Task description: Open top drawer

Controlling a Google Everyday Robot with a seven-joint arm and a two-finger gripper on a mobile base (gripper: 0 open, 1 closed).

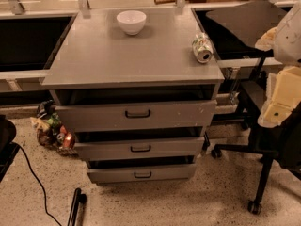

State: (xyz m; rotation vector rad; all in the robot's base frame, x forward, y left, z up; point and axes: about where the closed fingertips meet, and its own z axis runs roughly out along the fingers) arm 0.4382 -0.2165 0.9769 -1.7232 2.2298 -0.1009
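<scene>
Top drawer (136, 115) and hand (281, 100) lie well apart. The hand is the pale cream shape at the right edge of the view, level with the drawer and off to its right, above a black office chair (261, 150). The hand is wide open, and it touches nothing on the desk (122, 55).

Nearest the hand, at the desk's right edge, a can (202, 48) lies on its side. Farther back, near the middle of the rear edge, a white bowl (131, 21) stands upright.

Just under the desk's top, the drawer's flat grey front carries a black loop handle (138, 113) at its centre, with a dark gap above the front. Below it sit a middle drawer (139, 148) and a bottom drawer (142, 173), each narrower in the view.

On the speckled floor (188, 201), a heap of coloured wrappers (52, 127) rests against the desk's left side, and a black cable (34, 178) curls at the lower left.
</scene>
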